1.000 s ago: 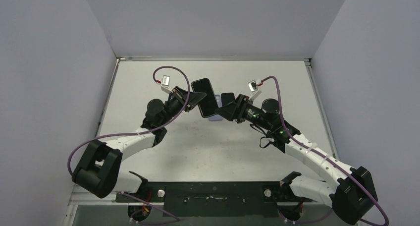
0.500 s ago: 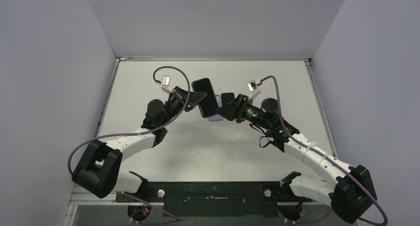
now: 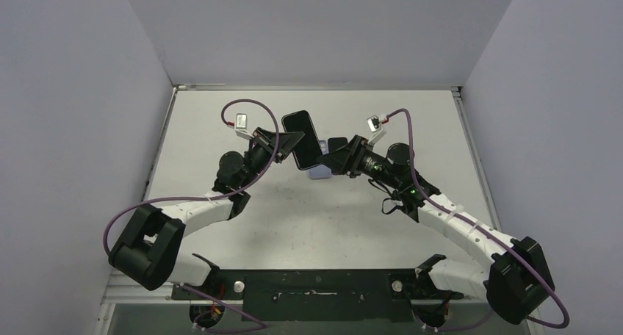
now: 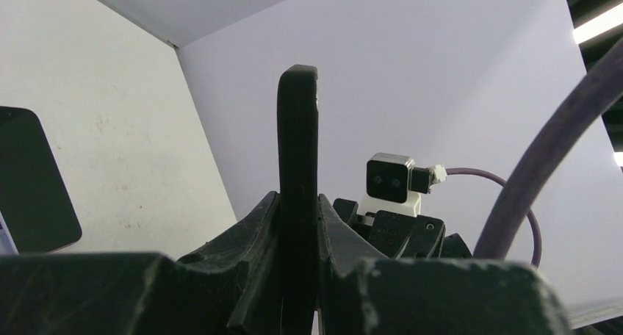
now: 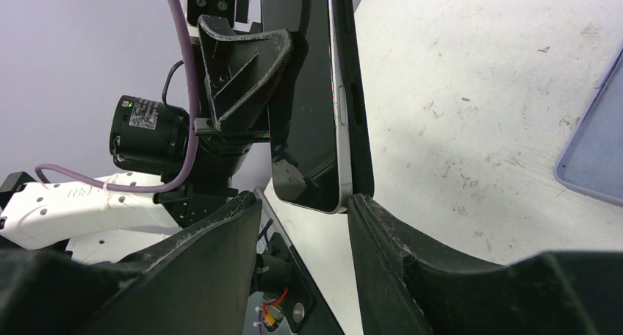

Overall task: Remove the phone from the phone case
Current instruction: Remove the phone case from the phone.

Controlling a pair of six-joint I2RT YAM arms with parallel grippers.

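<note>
**Cased phone held aloft between two grippers**
The phone, in its case, is clamped edge-on by the closed left gripper. Its lower end sits between the jaws of the half-open right gripper. It could be dropped if the case is pulled against a weak pinch.

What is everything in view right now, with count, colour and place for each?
phone in its case: one, black with a silver edge, held on edge above the table between the arms
flat slab: one, black, on the table beyond the right gripper; phone or case, cannot tell
flat piece: one, lavender, on the table by the slab
table: one, off-white, scuffed
cables: two, purple, one per arm
left gripper: shut on the phone in its case
right gripper: open, fingers either side of its lower end
</note>
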